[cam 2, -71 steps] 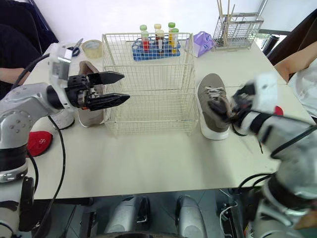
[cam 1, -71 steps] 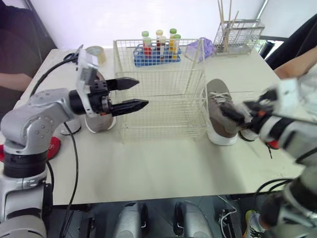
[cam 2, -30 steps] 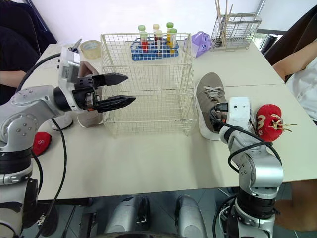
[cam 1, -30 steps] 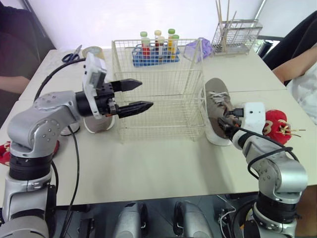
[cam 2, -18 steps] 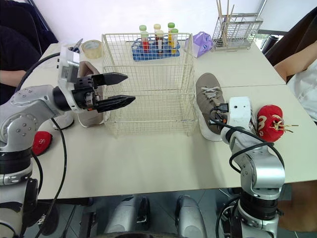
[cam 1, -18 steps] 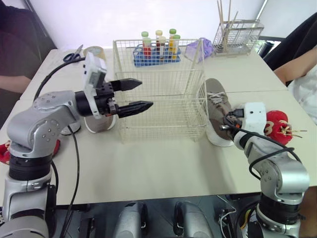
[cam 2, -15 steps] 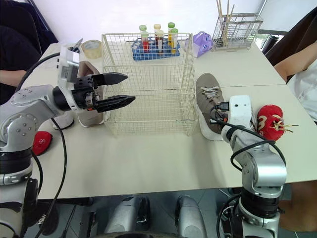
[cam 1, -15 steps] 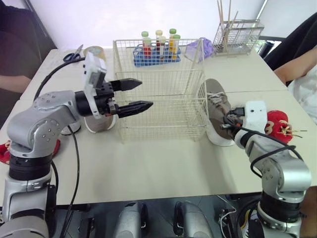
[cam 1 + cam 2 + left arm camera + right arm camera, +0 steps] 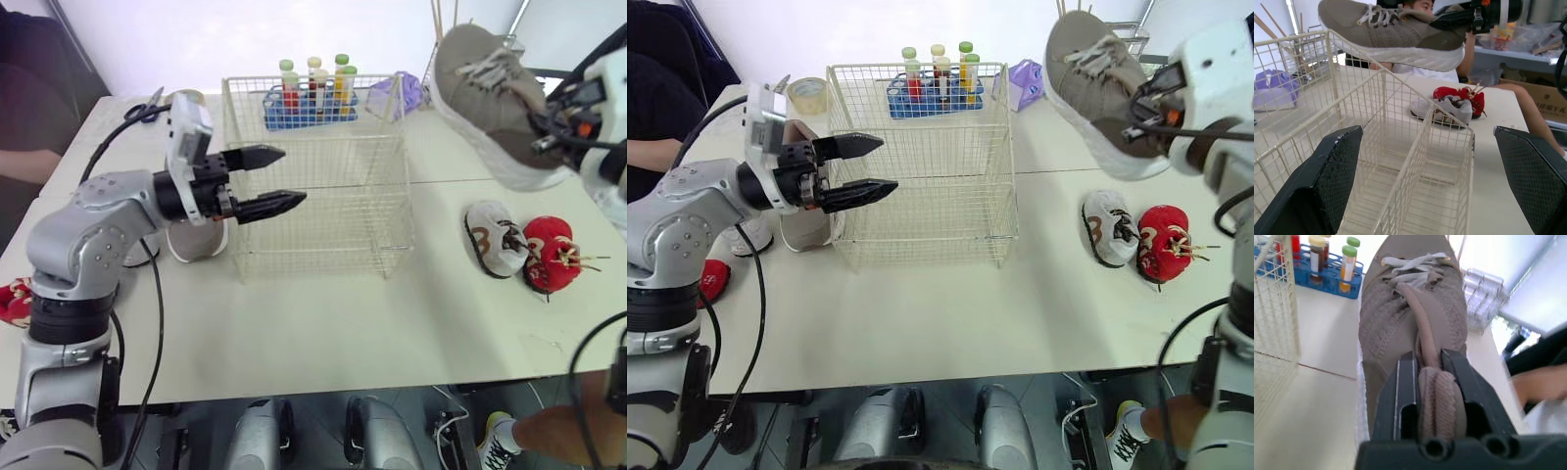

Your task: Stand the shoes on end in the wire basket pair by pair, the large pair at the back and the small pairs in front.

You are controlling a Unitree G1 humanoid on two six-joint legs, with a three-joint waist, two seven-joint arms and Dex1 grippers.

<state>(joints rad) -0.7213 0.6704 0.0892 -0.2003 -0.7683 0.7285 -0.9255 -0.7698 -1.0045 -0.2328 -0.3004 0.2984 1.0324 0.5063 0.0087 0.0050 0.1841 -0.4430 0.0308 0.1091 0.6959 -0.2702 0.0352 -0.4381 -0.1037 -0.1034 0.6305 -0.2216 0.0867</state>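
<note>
We log: right end effector (image 9: 1427, 366) pinching taupe sneaker (image 9: 1087, 78) aloft, 2 o'clock of wire basket (image 9: 921, 166); left end effector (image 9: 888, 164) spread at basket's 9 o'clock.

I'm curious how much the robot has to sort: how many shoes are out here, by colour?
Grey-brown: 2, shoe in the air, left grey-brown shoe
White: 2, right white shoe, left white shoe
Red: 2, right red shoe, left red shoe
Total: 6 shoes
</note>
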